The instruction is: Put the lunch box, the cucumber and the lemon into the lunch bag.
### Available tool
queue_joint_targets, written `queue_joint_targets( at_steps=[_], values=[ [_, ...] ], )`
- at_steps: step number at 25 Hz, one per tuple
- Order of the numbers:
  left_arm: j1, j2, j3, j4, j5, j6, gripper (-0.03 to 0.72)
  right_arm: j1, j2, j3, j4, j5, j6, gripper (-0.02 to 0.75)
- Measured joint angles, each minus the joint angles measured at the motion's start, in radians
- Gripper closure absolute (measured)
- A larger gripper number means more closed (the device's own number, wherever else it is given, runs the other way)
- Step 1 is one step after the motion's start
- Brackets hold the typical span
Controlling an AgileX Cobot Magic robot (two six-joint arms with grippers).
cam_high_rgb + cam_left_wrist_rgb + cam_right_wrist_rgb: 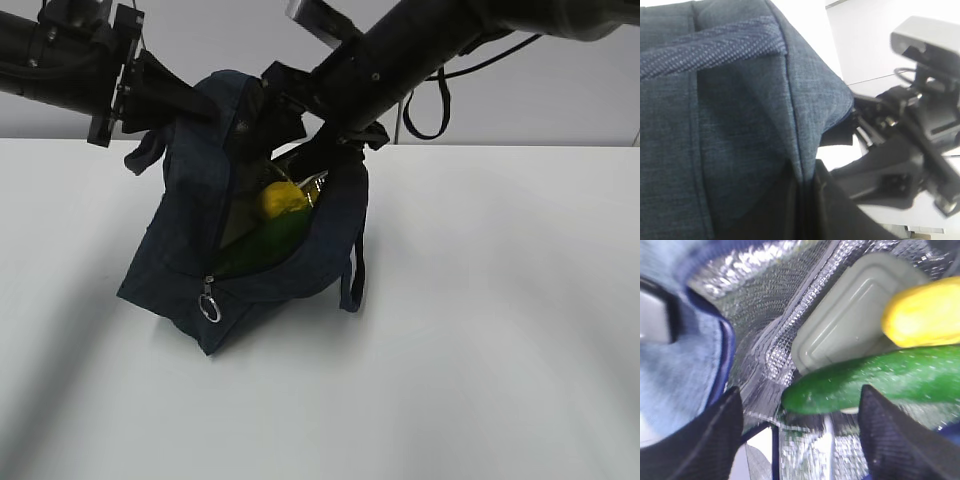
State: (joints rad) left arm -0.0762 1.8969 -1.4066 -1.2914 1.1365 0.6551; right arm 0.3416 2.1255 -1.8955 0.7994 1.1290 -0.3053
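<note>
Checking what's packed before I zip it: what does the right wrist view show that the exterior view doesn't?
Only the right wrist view: the lunch box and the bag's silver lining. Only the exterior view: the ring pull and the left gripper pinching the lunch bag. Both: the lemon and the cucumber inside.

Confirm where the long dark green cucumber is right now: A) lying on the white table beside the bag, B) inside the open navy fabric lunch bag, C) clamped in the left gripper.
B: the cucumber lies inside the foil-lined navy lunch bag, beside the yellow lemon and the sage-green-lidded lunch box.
</note>
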Motion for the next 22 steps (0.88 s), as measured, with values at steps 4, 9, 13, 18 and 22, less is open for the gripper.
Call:
queue_joint_targets(
  at_steps=[4, 9, 13, 18, 22],
  values=[
    [0.000, 0.000, 0.000, 0.023, 0.002, 0.000, 0.680, -0.041, 0.000, -0.077, -0.075, 0.082, 0.074, 0.223],
    [0.000, 0.000, 0.000, 0.123, -0.028, -0.009, 0.681, -0.050, 0.000, -0.149, -0.319, 0.097, 0.205, 0.225],
    [0.000, 0.000, 0.000, 0.216, -0.057, -0.042, 0.681, -0.050, -0.006, -0.154, -0.380, 0.101, 0.260, 0.225],
    [0.000, 0.000, 0.000, 0.327, -0.084, -0.093, 0.681, -0.029, -0.006, -0.154, -0.396, 0.101, 0.305, 0.227],
    [0.000, 0.000, 0.000, 0.416, -0.103, -0.137, 0.681, 0.019, -0.006, -0.154, -0.396, 0.101, 0.349, 0.227]
  ],
)
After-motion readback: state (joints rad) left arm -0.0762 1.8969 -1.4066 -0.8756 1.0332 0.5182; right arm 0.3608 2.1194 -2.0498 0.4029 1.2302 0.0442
